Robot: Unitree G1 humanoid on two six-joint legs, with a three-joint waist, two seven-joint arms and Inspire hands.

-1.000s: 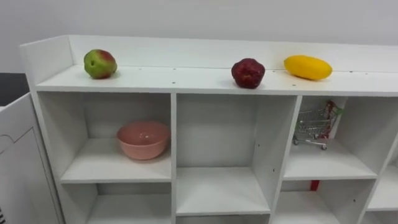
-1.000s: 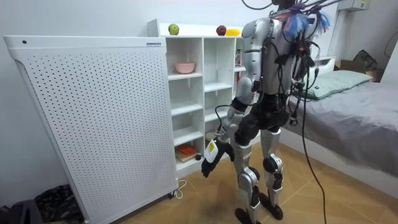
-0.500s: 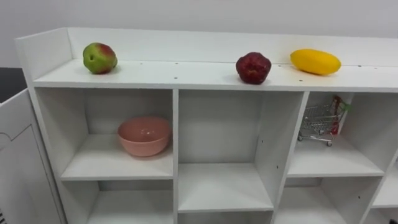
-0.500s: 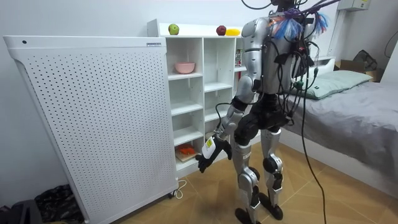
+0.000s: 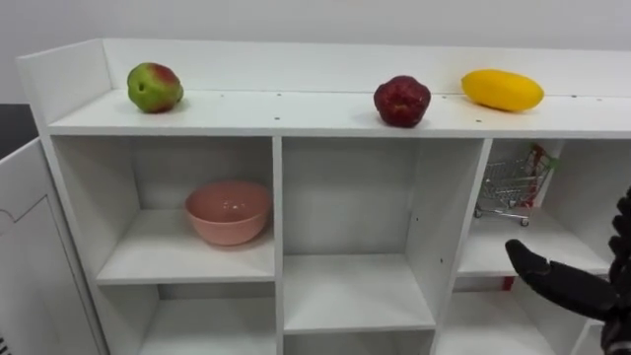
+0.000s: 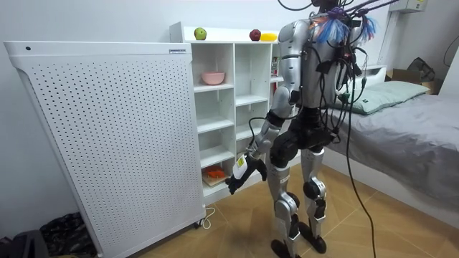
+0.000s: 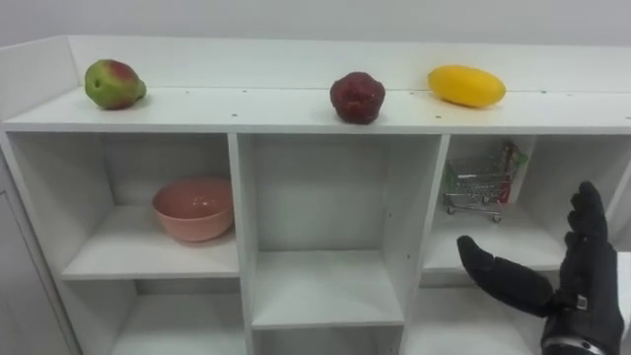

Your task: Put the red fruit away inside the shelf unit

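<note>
On top of the white closet [image 5: 276,118] lie a green-red apple [image 5: 154,87] at the left, a dark red fruit [image 5: 401,101] in the middle and a yellow mango [image 5: 502,90] at the right. My right hand [image 7: 584,291] is raised at the lower right, open, thumb pointing left, in front of the right cubby and holding nothing. In the room view I stand facing the closet, and my left hand [image 6: 240,174] hangs low beside my thigh.
A pink bowl [image 5: 228,212] sits in the upper left cubby. A small toy shopping cart [image 5: 511,187] stands in the upper right cubby. A white perforated panel [image 6: 107,136] stands left of the closet, and a bed [image 6: 416,129] is behind me.
My right hand has risen into the eye views at the lower right. The view has shifted slightly. My left hand has swung a little toward the closet.
</note>
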